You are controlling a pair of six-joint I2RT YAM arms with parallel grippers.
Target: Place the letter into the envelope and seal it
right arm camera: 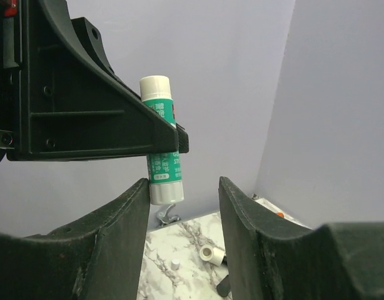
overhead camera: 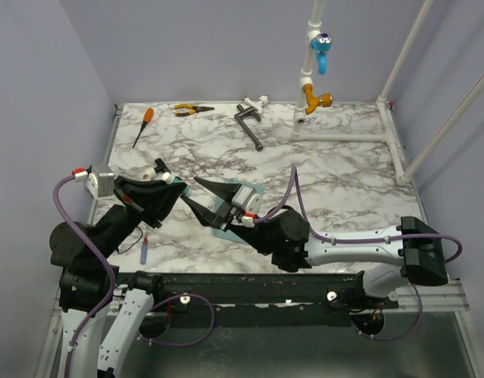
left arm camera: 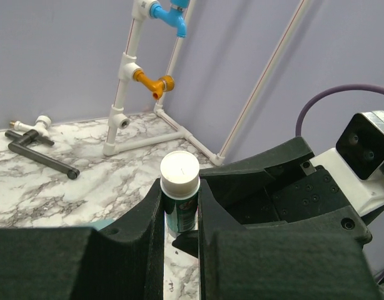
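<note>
A table point(overhead camera: 344, 181) topped in a white marble pattern with grey veins is enclosed on 3 sides by plain lavender walls point(overhead camera: 226, 47), which are lit evenly. A white pipe frame point(overhead camera: 307, 79) is stood at the far right of the top. On its upright, 1 blue fitting point(overhead camera: 322, 49) and 1 orange fitting point(overhead camera: 317, 100) are set, and 2 slanted white pipes point(overhead camera: 451, 120) are run up toward the right wall. A dark rail point(overhead camera: 250, 285) is fixed along the near edge, and a grey metal surface point(overhead camera: 305, 354) is seen below it.
</note>
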